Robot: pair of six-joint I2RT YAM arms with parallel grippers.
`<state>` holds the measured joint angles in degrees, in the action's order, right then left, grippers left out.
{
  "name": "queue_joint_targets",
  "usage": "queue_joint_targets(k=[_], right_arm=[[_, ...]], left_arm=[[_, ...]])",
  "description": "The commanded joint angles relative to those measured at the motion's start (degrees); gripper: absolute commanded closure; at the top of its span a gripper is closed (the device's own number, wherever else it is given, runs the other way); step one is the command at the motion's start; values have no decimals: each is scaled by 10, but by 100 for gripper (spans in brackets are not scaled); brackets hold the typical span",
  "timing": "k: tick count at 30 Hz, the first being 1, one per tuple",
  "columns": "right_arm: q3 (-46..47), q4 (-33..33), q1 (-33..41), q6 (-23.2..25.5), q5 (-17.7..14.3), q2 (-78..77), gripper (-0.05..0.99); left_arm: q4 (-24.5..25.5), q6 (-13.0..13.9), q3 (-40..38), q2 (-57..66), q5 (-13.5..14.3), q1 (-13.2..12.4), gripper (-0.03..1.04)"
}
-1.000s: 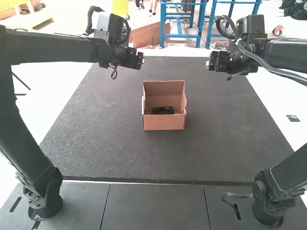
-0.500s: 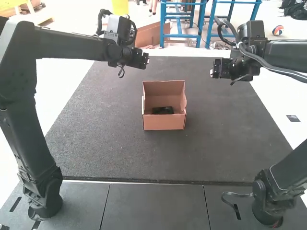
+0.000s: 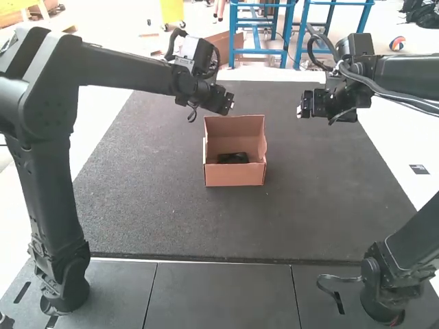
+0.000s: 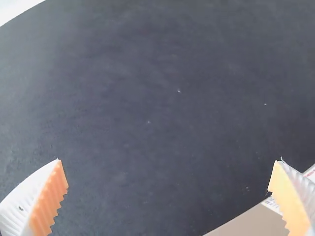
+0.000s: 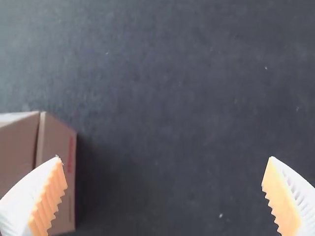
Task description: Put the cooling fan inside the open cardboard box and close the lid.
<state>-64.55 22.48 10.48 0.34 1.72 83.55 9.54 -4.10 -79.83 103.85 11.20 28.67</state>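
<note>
An open cardboard box (image 3: pixel 234 159) stands in the middle of the dark mat, its lid flap upright at the back. The black cooling fan (image 3: pixel 233 157) lies inside it. My left gripper (image 3: pixel 224 103) hovers just behind the box's back left corner, open, with nothing between its orange pads (image 4: pixel 48 196); a corner of the box (image 4: pixel 256 223) shows by its finger. My right gripper (image 3: pixel 305 104) hangs open above the mat to the box's right rear. The right wrist view has the box's side (image 5: pixel 29 142) beside one finger.
The dark mat (image 3: pixel 137 185) covers most of the table, with bare white table (image 3: pixel 418 185) at its right. Grey base plates (image 3: pixel 219 295) lie along the front edge where both arms stand.
My left gripper has moved right and down toward the box's back left corner. The right gripper dipped slightly. Box and fan have stayed put.
</note>
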Motion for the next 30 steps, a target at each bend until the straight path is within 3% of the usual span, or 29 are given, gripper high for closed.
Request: queue_joint_targets(k=[1, 12, 25, 30], right_arm=[[-27, 1, -8, -4, 7, 2, 2], [-29, 1, -8, -4, 8, 6, 2], [-34, 20, -5, -5, 8, 7, 2], [-40, 26, -2, -6, 8, 7, 2]], left_arm=[[7, 1, -22, 2, -10, 1, 4], [58, -18, -19, 7, -29, 1, 4], [94, -18, -11, 10, -45, 1, 4], [125, -32, 7, 10, -50, 1, 4]])
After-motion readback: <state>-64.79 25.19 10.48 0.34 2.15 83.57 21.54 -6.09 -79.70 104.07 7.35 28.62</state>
